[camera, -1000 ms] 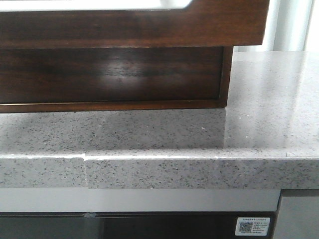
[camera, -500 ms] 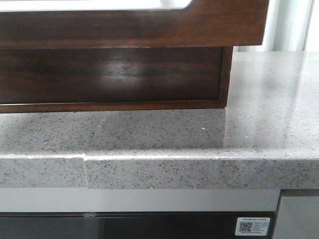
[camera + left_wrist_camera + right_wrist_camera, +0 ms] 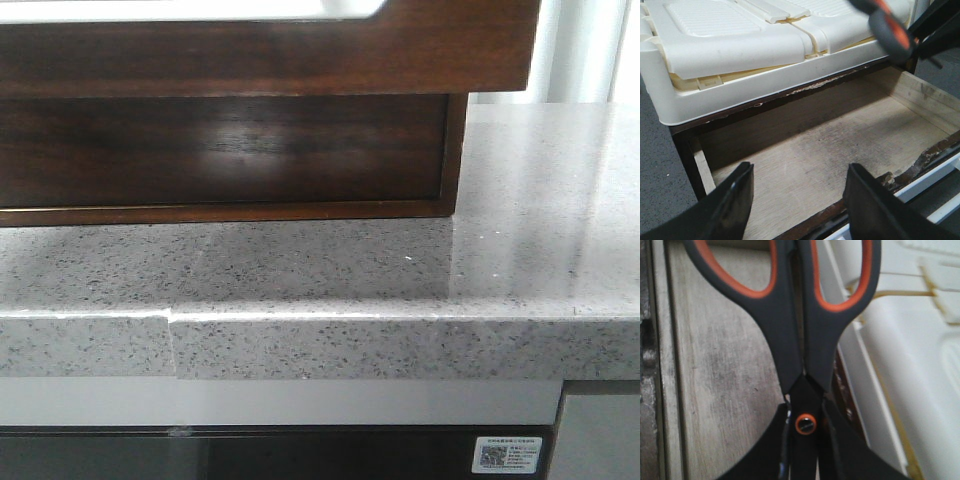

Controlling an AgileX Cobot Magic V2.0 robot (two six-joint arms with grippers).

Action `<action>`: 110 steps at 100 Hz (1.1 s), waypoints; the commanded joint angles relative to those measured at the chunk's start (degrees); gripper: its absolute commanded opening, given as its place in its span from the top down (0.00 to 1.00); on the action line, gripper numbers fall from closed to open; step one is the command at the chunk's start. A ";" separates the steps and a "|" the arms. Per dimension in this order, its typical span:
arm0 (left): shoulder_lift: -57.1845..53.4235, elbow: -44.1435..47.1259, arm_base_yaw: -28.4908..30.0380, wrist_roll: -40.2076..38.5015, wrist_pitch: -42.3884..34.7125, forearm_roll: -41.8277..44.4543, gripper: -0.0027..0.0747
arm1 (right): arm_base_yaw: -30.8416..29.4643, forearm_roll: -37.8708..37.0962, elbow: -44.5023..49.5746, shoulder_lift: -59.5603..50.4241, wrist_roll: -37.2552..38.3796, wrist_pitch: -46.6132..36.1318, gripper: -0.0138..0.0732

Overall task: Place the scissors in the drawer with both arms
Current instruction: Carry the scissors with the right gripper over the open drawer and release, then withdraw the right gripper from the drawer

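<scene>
Scissors (image 3: 802,340) clamped in right tool (image 3: 802,450) above open drawer (image 3: 805,155); left tool (image 3: 797,200) wide, empty.

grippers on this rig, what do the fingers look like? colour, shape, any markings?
Left gripper: two matte black fingers, broad, flat and tapering, no markings or cables visible. Right gripper: black fingers too, matte-looking, seen only partly at the frame edge. No arm links visible in any view.

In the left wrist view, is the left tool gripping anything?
No, the left tool is open with nothing between its fingers, only the bare floor of the drawer beyond.
</scene>
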 commanded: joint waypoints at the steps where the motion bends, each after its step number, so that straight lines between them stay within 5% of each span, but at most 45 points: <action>1: 0.52 -1.52 -0.55 -0.18 -3.57 -1.80 0.46 | 0.90 0.68 -1.81 0.97 -3.64 -2.06 0.91; 48: 0.52 -1.52 -0.55 -0.18 -3.57 -1.80 0.46 | 1.19 -0.45 -1.81 8.24 -5.39 2.04 0.90; 70: 0.52 -1.52 -0.55 -0.18 -3.57 -1.80 0.46 | 1.19 -1.67 -1.92 8.24 -4.78 1.28 0.69; 81: 0.52 -1.52 -0.55 -0.18 -3.57 -1.80 0.46 | 1.19 -4.85 -4.09 7.89 -0.32 2.02 0.62; 110: 0.52 -1.52 -0.55 -0.18 -3.57 -1.80 0.46 | -0.09 -12.33 -10.00 -0.30 21.58 13.13 0.62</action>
